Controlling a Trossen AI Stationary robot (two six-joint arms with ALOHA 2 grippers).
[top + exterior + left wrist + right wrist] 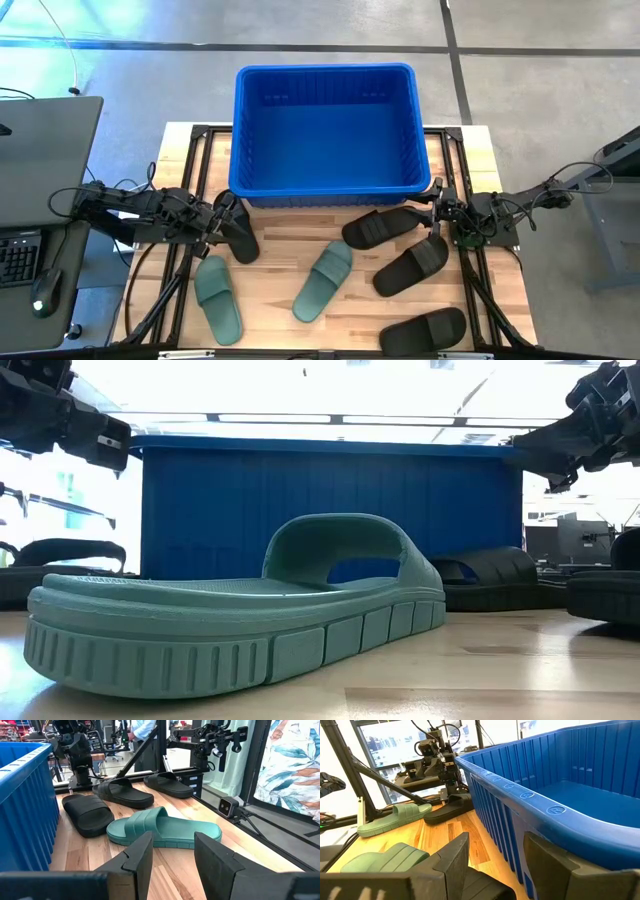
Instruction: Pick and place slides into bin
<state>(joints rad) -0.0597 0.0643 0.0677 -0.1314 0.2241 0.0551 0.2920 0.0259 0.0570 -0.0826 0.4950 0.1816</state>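
The blue bin (326, 128) stands at the table's far middle and looks empty. All six slides lie sole-down on the table. One black slide (240, 240) lies by my left gripper, and three more (385, 226) (411, 265) (424, 330) lie at the right. One green slide (218, 298) lies near left and one (324, 281) in the middle. My left gripper (172, 855) is open and empty, raised beside the bin's near left corner. My right gripper (497, 862) is open and empty, raised at the bin's near right corner (436, 196).
The bin's rim and ribbed wall (520, 805) run close along my right gripper. Bare wood (280, 240) lies between the bin's near wall and the slides. Black frame rails (190, 150) edge the table. A desk with a keyboard (20, 255) stands off the table's left.
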